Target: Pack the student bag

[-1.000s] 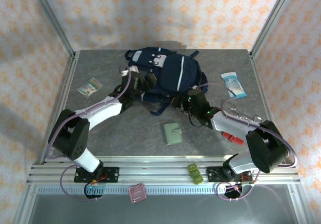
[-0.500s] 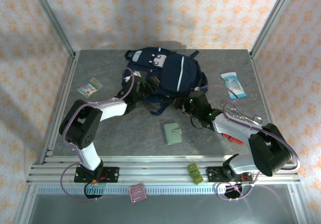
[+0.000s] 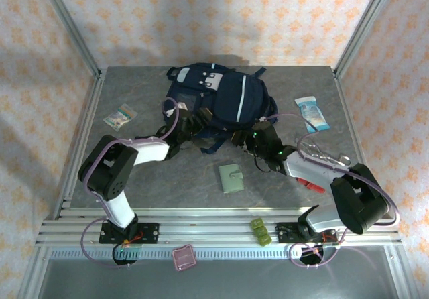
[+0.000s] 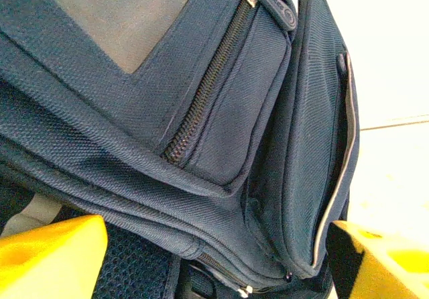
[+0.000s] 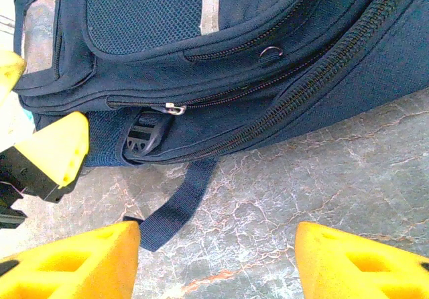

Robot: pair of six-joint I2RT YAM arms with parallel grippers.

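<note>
A grey marbled table (image 3: 134, 171) sits inside an aluminium frame, with orange-flowered wallpaper on the walls around it. A large navy-blue fabric backpack (image 3: 224, 98) with white stripe trim and light-grey patches lies flat at the far middle of the table.

The left gripper (image 3: 196, 119) is at the backpack's near-left edge. In the left wrist view its yellow fingertips (image 4: 50, 255) are spread wide. The backpack's zipped pocket and white-piped seam lie close in front of them, and nothing is pinched. The right gripper (image 3: 238, 138) is just beside the backpack's near edge. In the right wrist view its yellow fingertips (image 5: 365, 262) are also spread apart, with only bare table between them.

That same view shows a loose navy webbing strap (image 5: 177, 205) trailing from the backpack onto the table. A black plastic buckle (image 5: 144, 135) is tucked under the backpack's lower seam, and a small silver zipper pull (image 5: 173, 108) sits just above it. One yellow finger of the left gripper (image 5: 57, 148) sits just beside the backpack's corner.

A flat pale-green wallet (image 3: 232, 178) lies near the backpack on its near side. A clear packet of small coloured pieces (image 3: 119, 116) lies well apart to the backpack's left. A white-and-blue packet (image 3: 312, 113) lies to the backpack's right.
</note>
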